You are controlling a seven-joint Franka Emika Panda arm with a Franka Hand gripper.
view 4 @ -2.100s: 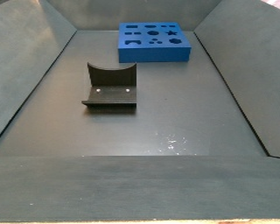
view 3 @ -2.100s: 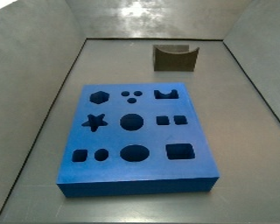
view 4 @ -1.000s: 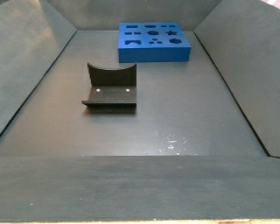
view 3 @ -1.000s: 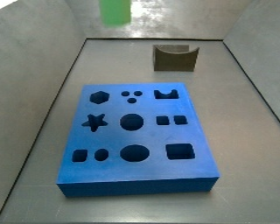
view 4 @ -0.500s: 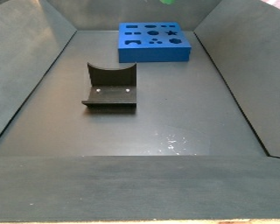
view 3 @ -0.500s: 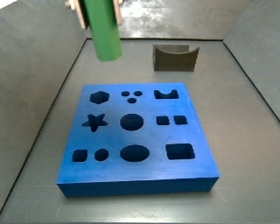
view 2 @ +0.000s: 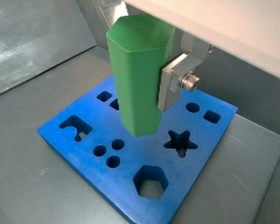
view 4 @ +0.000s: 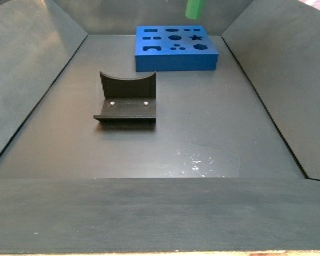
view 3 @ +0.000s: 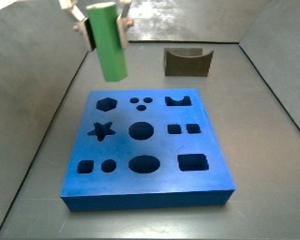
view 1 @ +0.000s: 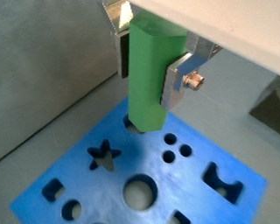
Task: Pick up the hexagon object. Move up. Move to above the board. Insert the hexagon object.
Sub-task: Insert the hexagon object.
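Observation:
My gripper (view 3: 102,22) is shut on the hexagon object (view 3: 108,45), a bright green rod that hangs upright in the air. In a side view its lower end sits just beyond the far left corner of the blue board (view 3: 146,199), near the hexagon hole (view 3: 106,101). Both wrist views look down the hexagon object (view 1: 149,74) (view 2: 136,79) onto the board (view 1: 187,179) (view 2: 206,131); silver fingers (view 1: 181,77) (view 2: 174,80) clamp its sides. The gripper (view 1: 150,63) (view 2: 140,74) is well above the board. In the other side view only the rod's tip (view 4: 195,8) shows above the board (view 4: 176,64).
The dark fixture (view 3: 187,62) (view 4: 125,100) stands on the grey floor away from the board. Sloping grey walls enclose the floor. The board's star hole (view 2: 180,140) and hexagon hole (view 2: 150,184) lie beside the rod's lower end in a wrist view.
The gripper with the green rod has come in from above and sunk lower toward the board's far left corner. The rod's tip now shows in both side views.

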